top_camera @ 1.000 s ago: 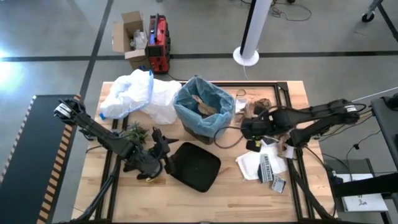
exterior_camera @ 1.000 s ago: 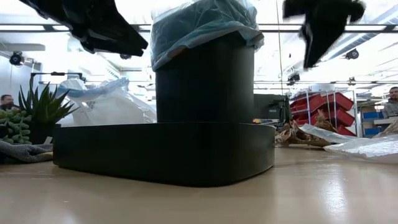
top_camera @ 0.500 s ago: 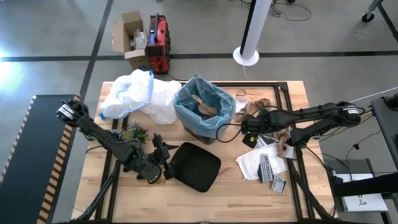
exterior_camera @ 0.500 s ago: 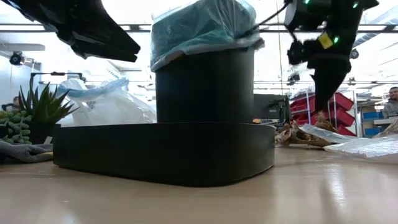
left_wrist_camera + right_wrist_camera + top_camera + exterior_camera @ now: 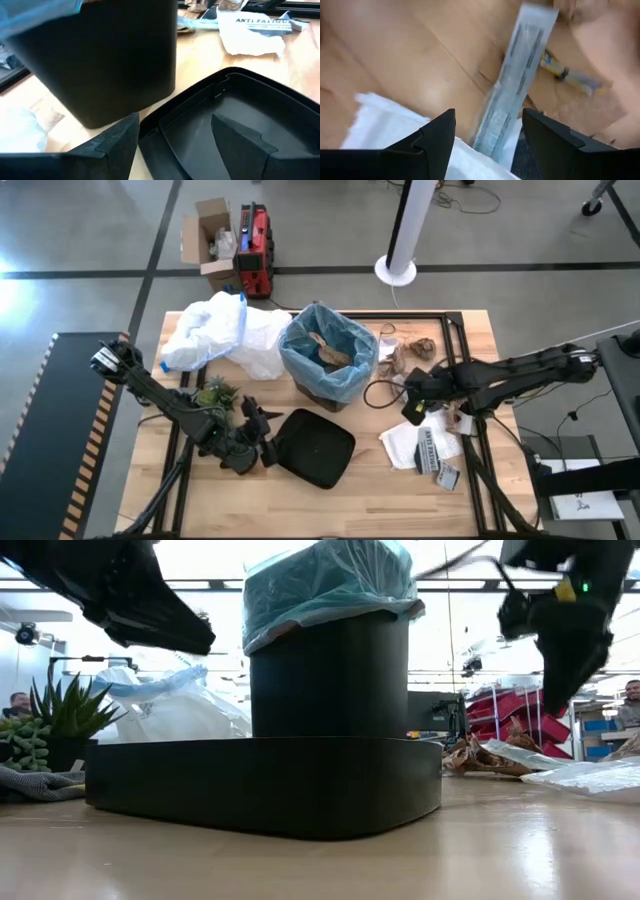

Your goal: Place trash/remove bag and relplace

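Crinkly blue bag (image 5: 330,358) lines square-sided black bin (image 5: 330,680); both grippers' fingers apart, empty.

Pale wooden table (image 5: 330,505), crinkly translucent plastic bag (image 5: 300,365), matt black lid (image 5: 315,447), crumpled brown paper (image 5: 330,352)

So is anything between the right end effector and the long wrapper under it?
Nothing visible does. The right end effector is open directly over the long printed wrapper, which lies bare on the table.

Between the right end effector's (image 5: 487,132) parted dark fingers (image 5: 432,137), a long clear printed packet (image 5: 520,75) lies on the wooden worktop (image 5: 410,55), beside white paper (image 5: 385,125).
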